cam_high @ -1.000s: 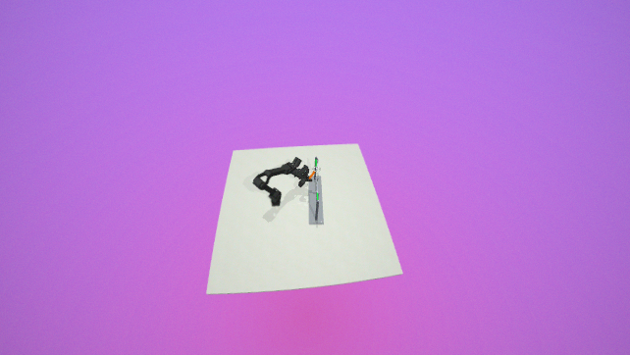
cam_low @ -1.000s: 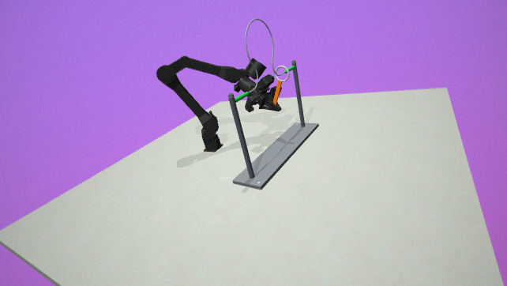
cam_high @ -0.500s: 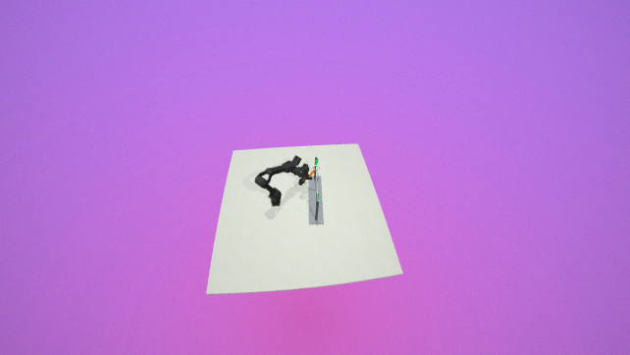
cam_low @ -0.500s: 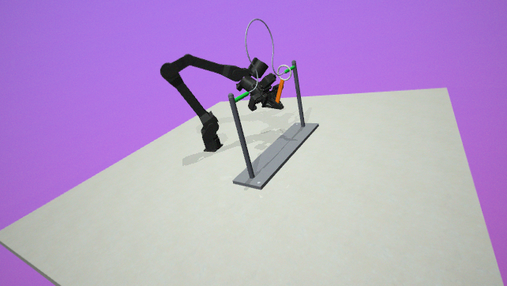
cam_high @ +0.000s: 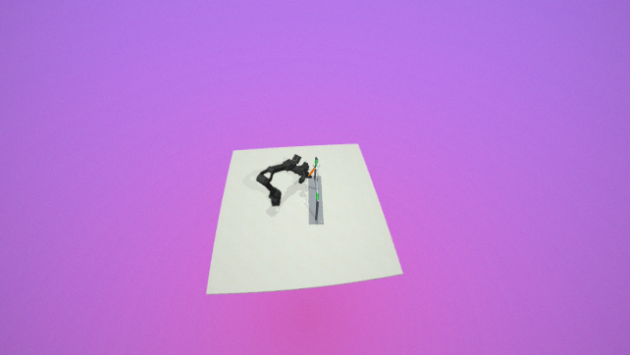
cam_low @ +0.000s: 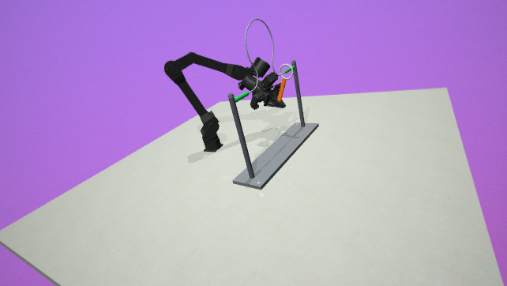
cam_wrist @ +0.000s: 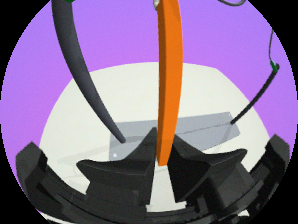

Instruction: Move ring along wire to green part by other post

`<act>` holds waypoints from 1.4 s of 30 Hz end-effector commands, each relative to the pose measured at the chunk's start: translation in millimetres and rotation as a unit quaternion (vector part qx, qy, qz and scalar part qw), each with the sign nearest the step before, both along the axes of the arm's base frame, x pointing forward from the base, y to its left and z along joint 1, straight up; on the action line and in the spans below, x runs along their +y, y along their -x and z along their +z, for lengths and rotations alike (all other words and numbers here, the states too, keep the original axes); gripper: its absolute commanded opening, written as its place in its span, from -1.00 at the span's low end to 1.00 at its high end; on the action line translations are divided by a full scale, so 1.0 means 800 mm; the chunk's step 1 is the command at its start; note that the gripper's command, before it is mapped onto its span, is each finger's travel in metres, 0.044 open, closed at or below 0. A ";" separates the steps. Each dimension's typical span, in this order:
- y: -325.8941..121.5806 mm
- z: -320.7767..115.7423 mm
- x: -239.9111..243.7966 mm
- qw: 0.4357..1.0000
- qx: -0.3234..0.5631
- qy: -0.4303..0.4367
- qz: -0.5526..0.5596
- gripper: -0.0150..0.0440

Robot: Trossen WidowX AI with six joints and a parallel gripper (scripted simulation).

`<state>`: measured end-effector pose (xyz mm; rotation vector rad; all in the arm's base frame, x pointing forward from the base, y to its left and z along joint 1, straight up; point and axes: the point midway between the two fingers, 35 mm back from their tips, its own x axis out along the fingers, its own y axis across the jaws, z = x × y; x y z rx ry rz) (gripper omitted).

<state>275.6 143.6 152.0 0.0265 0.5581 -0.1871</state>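
Observation:
The pale ring (cam_low: 286,64) is around the green part (cam_low: 288,70) next to the far post (cam_low: 298,95) in the exterior view; the wire appears to pass through it. Its orange handle (cam_high: 312,172) (cam_low: 282,90) (cam_wrist: 170,75) slants down from the ring. My gripper (cam_high: 309,177) (cam_low: 279,102) (cam_wrist: 158,129) is shut on the handle's lower end, below the wire. The thin grey wire (cam_low: 257,19) rises in a tall loop between the green parts. The other green part (cam_low: 242,96) is by the near post (cam_low: 242,136). Whether the ring touches the wire cannot be told.
The grey base plate (cam_high: 312,206) (cam_low: 276,152) (cam_wrist: 200,127) carries both posts. In the exterior view the arm's wrist is behind the wire loop, and the gap between them is unclear. In the wrist view one post (cam_wrist: 75,60) stands left of the handle, the other (cam_wrist: 255,97) farther off right.

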 end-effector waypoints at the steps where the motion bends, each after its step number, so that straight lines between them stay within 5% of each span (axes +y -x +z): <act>1: 0.000 0.000 0.003 1.000 -0.001 0.002 -0.003 -1.00; 42: -0.002 -0.022 0.019 1.000 -0.004 0.004 -0.002 -1.00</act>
